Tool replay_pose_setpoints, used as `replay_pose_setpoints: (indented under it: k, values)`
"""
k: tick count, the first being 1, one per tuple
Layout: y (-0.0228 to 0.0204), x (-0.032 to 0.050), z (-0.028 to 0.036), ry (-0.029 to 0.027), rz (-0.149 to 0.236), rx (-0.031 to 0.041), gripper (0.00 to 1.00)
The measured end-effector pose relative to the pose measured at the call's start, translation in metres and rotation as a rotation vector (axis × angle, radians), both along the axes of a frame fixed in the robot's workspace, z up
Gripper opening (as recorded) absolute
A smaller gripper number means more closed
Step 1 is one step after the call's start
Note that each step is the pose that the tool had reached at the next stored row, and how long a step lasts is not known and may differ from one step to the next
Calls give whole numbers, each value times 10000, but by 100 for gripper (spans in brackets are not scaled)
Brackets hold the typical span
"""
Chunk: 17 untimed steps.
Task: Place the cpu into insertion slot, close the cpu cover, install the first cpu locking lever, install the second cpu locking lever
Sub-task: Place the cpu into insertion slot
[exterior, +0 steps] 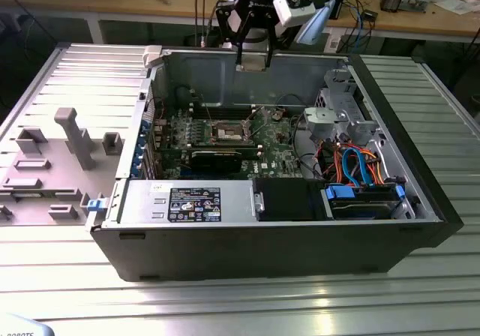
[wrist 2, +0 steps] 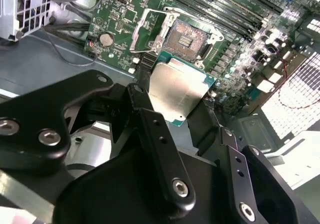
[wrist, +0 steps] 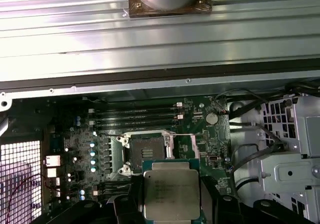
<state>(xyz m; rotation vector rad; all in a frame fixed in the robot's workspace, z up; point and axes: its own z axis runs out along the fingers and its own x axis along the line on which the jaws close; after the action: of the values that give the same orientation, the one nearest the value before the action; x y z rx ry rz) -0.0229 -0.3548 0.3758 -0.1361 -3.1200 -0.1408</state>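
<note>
To the exterior view's left of the insertion slot [exterior: 227, 132], outside the open computer case [exterior: 225, 253], grey holders [exterior: 71, 137] sat on the ribbed table [exterior: 225, 306], well apart from the work. The slot itself lay bare in the green motherboard [exterior: 271, 162] with its dark centre showing. In the second wrist view the cpu cover [wrist 2: 145, 31] looked swung up off it, so nothing had gone in yet.

Above the slot, toward the case's back wall, hung the gripper [exterior: 251, 57]. Its two black fingers [wrist 2: 155, 129] were clamped on opposite edges of the cpu [wrist 2: 177, 89]. In the first wrist view the chip's silvery top sat level between them, short of the slot and not touching it. To the exterior view's right of the slot stood the drive cage [exterior: 339, 115] with its orange and blue cables [exterior: 356, 167].

I judged the chip light, thin and stiff — no flex, but a smooth metal lid that could slip in a loose pinch. Its underside and the socket's contacts would not forgive a scrape or a tilt. The edges looked the right place to hold — flat faces left alone.
</note>
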Motion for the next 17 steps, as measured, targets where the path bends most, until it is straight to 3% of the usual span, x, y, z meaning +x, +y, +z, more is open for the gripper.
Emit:
replay_pose_setpoints:
  k: [3, 17]
  values:
    - [0, -7, -5, 1, -469, -2, 54]
    - [0, -24, -6, -1, -655, -1, 54]
